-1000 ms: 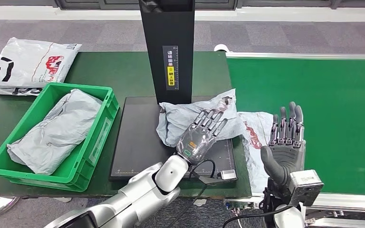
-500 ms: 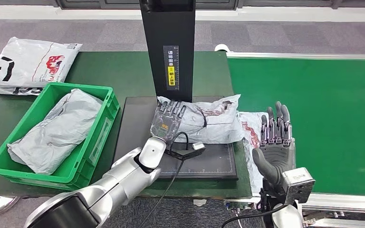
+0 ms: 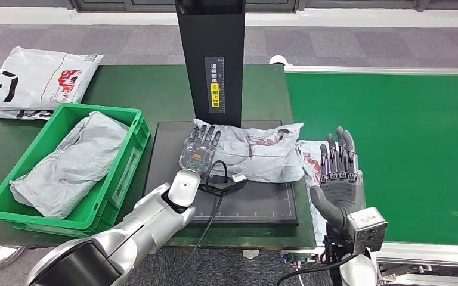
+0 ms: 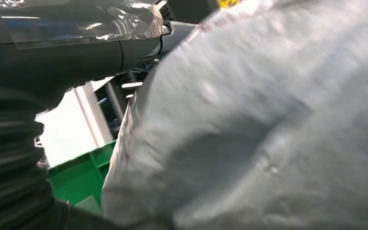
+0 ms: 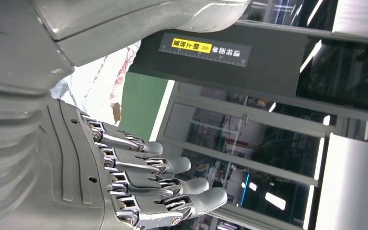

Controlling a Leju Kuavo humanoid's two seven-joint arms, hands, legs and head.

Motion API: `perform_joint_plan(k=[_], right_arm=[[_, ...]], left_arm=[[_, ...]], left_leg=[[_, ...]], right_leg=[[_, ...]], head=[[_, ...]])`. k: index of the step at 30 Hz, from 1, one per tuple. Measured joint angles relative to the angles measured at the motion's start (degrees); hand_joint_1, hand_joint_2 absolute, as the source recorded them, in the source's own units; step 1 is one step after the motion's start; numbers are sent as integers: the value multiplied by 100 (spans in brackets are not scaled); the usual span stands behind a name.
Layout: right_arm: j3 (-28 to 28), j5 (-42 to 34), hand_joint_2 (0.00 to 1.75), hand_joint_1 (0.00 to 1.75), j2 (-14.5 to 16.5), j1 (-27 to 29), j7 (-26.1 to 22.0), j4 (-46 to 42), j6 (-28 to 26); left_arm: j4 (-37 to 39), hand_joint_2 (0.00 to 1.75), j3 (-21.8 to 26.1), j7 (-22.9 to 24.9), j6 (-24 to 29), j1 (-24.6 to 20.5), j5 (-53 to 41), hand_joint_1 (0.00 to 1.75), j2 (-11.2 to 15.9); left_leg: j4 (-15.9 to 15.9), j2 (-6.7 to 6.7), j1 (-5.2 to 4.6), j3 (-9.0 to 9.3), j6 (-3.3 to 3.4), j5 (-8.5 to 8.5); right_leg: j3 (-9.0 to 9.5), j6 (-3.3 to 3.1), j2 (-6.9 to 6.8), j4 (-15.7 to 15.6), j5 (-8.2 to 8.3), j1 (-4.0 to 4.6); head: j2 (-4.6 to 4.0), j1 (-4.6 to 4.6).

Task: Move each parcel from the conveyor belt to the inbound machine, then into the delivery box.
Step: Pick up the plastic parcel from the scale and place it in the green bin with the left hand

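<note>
A crumpled grey parcel (image 3: 256, 152) lies on the black platform (image 3: 173, 179) of the inbound machine, at the foot of its black column (image 3: 212, 59). My left hand (image 3: 198, 150) lies at the parcel's left end with its fingers stretched out against it. In the left wrist view the parcel (image 4: 268, 120) sits close against the hand (image 4: 72, 52). My right hand (image 3: 337, 173) is raised, open and empty, beside a white parcel with red print (image 3: 311, 156) at the near end of the conveyor belt (image 3: 393, 149). Its fingers (image 5: 139, 177) are straight.
A green delivery box (image 3: 128, 158) left of the platform holds a grey parcel (image 3: 71, 161). A white printed parcel (image 3: 30, 77) lies on the dark green table at the far left. A black cable and small box (image 3: 229, 180) hang from my left wrist over the platform.
My left hand has slid from the top of the grey parcel to its left end. The parcel has flattened under the column. My right hand has drifted slightly left.
</note>
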Motion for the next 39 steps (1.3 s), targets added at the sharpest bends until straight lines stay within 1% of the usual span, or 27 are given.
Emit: perform_joint_plan(k=[6, 20, 26, 39], right_arm=[[0, 52, 175, 0, 8, -11, 1, 0, 113], [-1, 65, 175, 0, 10, -8, 77, -31, 172], [-3, 65, 175, 0, 10, -9, 77, -31, 172], [-3, 65, 175, 0, 10, -9, 77, -31, 172]], left_arm=[[19, 175, 198, 25, 54, -1, -78, 175, 54], [21, 175, 871, -101, 534, 1, -308, 175, 90], [20, 175, 992, -108, 554, 1, -308, 175, 94], [19, 175, 999, -107, 554, 2, -308, 175, 96]], left_leg=[[0, 0, 0, 0, -1, 1], [0, 0, 0, 0, -1, 1], [0, -1, 0, 0, -1, 1], [0, -2, 0, -1, -1, 1]], right_leg=[[0, 0, 0, 0, 0, 0], [-1, 0, 0, 0, 0, 0], [0, 0, 0, 0, 0, 0], [0, 0, -1, 0, 0, 0]], head=[[0, 1], [0, 1], [0, 1], [0, 1]])
